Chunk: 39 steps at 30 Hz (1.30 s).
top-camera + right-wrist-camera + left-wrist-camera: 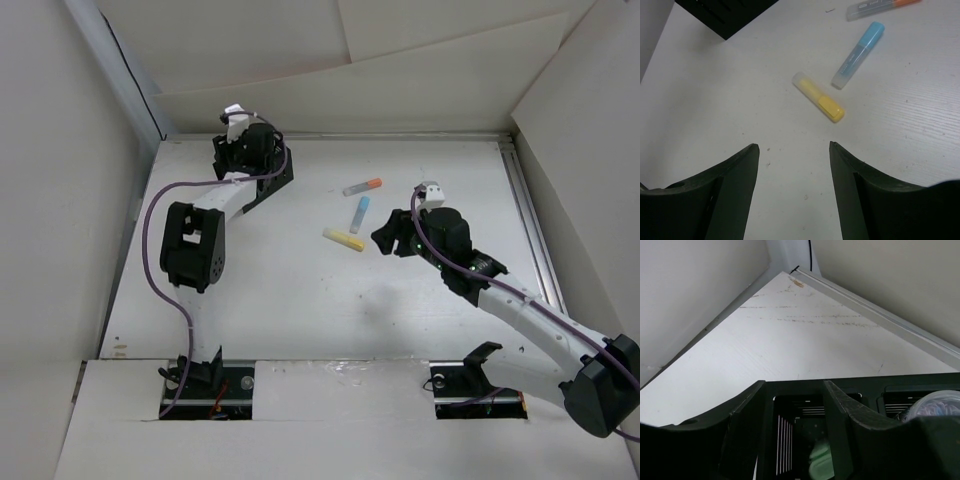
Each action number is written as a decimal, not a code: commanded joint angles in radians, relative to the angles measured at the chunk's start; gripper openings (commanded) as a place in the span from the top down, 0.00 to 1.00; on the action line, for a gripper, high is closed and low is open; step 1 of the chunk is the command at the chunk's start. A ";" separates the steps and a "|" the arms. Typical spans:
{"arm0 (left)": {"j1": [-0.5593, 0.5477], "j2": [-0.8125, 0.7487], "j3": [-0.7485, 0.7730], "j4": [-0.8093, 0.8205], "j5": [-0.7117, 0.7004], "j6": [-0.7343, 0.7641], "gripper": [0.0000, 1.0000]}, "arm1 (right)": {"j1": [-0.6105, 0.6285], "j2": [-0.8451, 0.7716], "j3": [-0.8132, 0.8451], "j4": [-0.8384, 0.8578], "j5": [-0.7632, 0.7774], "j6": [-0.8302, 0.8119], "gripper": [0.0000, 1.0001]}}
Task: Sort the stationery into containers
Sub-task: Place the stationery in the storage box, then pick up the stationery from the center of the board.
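Top external view: three sticks lie loose near the middle of the surface (300,300), namely the grey stick with orange tip (362,187) farthest back, the light blue stick (360,214) just in front of it, and the yellow stick (343,239) nearest the arms. None of the three touches another. The black organiser (725,12) sits in the far left corner, well apart from them. In the left wrist view the left claw (794,385) hangs directly over it with fingers spread and nothing pinched. Below the gap a pale green stick (821,460) lies inside a compartment, and a round clear tub of small things sits in the compartment beside it. So by my reckoning two items are sorted and three are left. The right claw (793,146) hovers well up, just beside the yellow stick, fingers spread and empty, which suggests that stick is next. The bare surface between sticks and organiser holds no obstacle. The likeliest hindrance is the left arm itself, parked over the box, along with the white walls close around that corner.
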 commanded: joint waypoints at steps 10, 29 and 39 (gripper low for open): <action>-0.088 -0.351 -0.042 -0.025 0.134 -0.140 0.64 | -0.008 0.065 0.011 0.054 -0.024 0.003 0.94; -0.360 -0.379 -0.499 -0.068 0.795 -0.579 0.76 | -0.027 0.326 0.078 0.054 -0.024 0.003 0.46; -0.374 -0.379 -0.617 0.054 0.854 -0.628 0.70 | -0.046 0.527 0.184 0.063 -0.058 0.013 0.79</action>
